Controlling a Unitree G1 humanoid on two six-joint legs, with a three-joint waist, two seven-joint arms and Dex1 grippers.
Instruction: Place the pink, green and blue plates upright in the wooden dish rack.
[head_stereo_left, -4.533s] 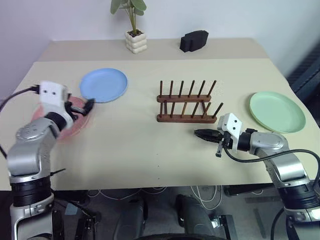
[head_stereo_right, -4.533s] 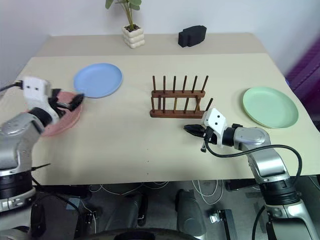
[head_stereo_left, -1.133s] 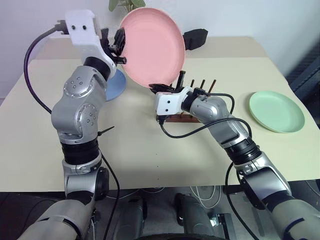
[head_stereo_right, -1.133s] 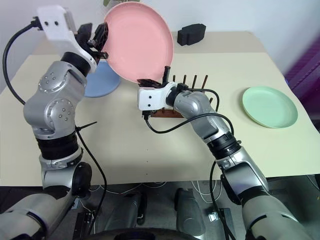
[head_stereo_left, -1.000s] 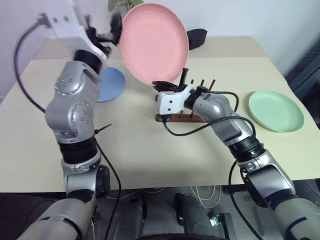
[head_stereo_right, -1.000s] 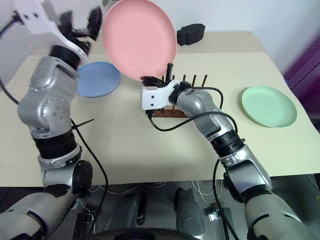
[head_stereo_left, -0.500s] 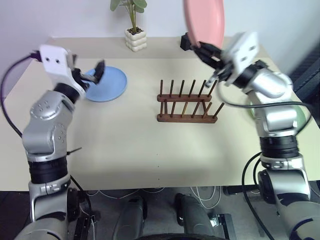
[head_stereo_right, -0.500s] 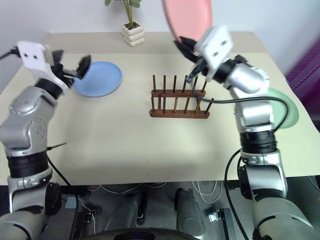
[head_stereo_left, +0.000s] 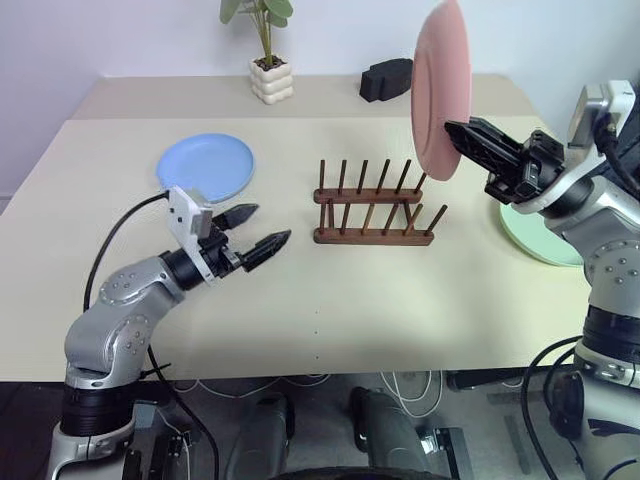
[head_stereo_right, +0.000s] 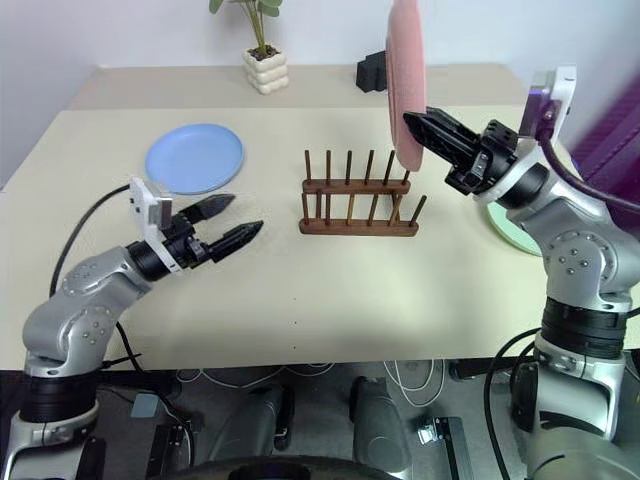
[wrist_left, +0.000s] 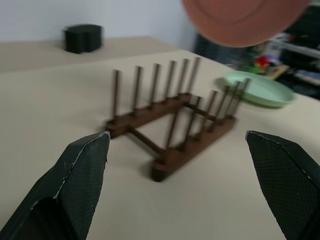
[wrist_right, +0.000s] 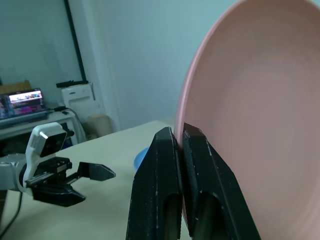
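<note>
Beige tabletop (head_stereo_left: 330, 300) bearing the wooden rack (head_stereo_left: 372, 205) at its middle. Right claw (head_stereo_left: 462, 137) clenching the rim of the pink plate (head_stereo_left: 441, 88), holding it on edge in the air above the rack's right end; left claw (head_stereo_left: 258, 228) hovering spread wide and empty near the rack's left side. Blue plate (head_stereo_left: 206, 168) lying flat beyond the left claw, green plate (head_stereo_left: 530, 238) lying flat on the right, partly hidden by the right arm.

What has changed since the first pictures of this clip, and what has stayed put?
The pink plate left the table: the left gripper lifted it, passed it to the right gripper and let go. It now stands open and low, left of the wooden dish rack; the right gripper holds the plate on edge above the rack's right end. The blue plate, green plate and rack stayed put.
</note>
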